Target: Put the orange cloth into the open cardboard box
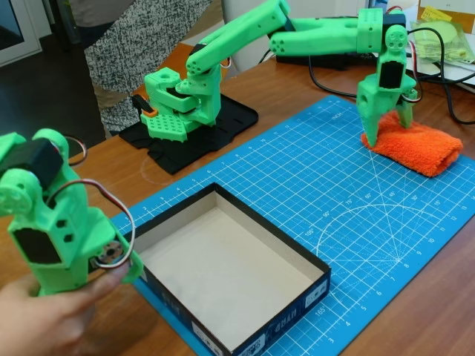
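Green plastic pincer [386,127] spread wide, straddling the fluffy bright orange terry cloth's [415,147] left end, gripping nothing. An edge-only pinch may slip before the dark-walled shallow cardboard box [276,240].

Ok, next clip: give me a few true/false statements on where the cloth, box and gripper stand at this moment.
1. The orange cloth lies on the blue cutting mat. True.
2. The cloth is already inside the open cardboard box. False: the box holds nothing, and the cloth lies far from it on the mat.
3. The gripper is down at the cloth's left end, fingers spread. True.
4. The box lies upside down. False: its open side faces up.
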